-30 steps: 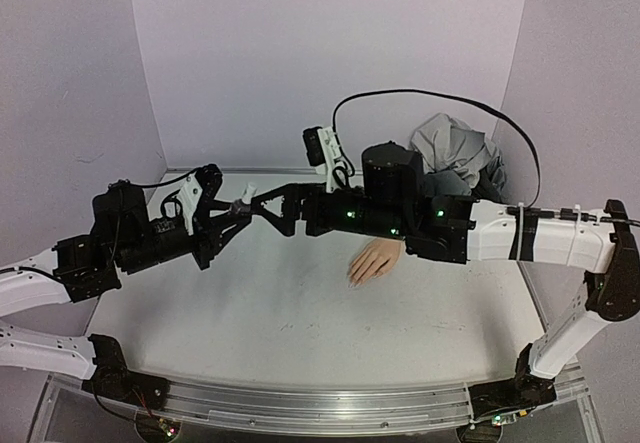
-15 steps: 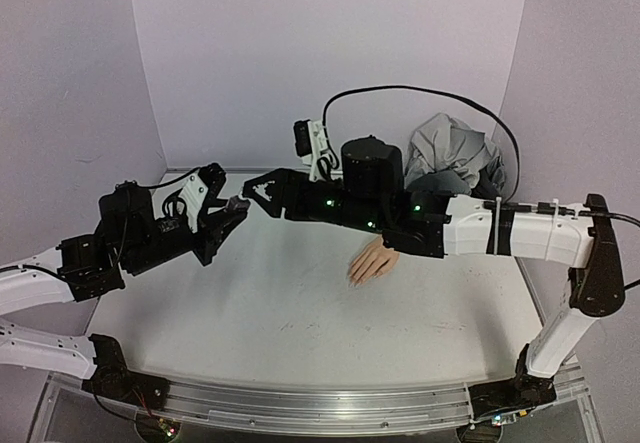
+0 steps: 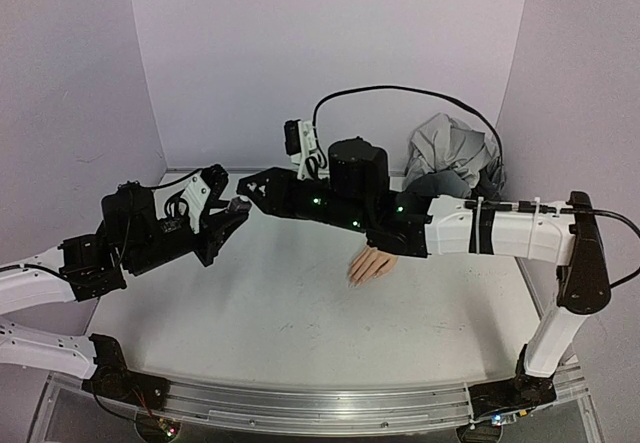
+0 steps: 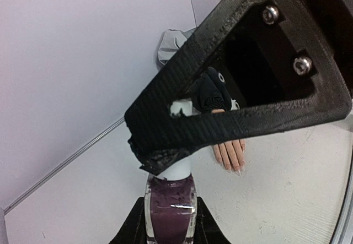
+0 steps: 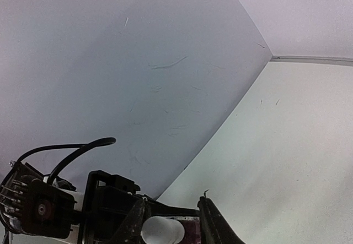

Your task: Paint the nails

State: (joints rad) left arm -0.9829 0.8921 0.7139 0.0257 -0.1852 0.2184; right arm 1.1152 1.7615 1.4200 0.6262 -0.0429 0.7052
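Seen from above, the right arm (image 3: pixel 440 228) bars the table (image 3: pixel 270 313) from three o'clock across to eleven, crossing over the wrist of the mannequin hand (image 3: pixel 372 263); only its fingertips with the nails (image 4: pixel 229 166) poke out toward seven. At ten o'clock the left gripper (image 3: pixel 238 209), clamped on the bottle (image 4: pixel 170 213), meets the right gripper (image 5: pixel 168 211), whose fingers (image 5: pixel 207 222) flank the cap (image 5: pixel 162 230) with a gap, crowding that corner. A grey cloth (image 3: pixel 452 153) fills one o'clock. Bare tabletop from four to eight o'clock leaves open passage to the nails
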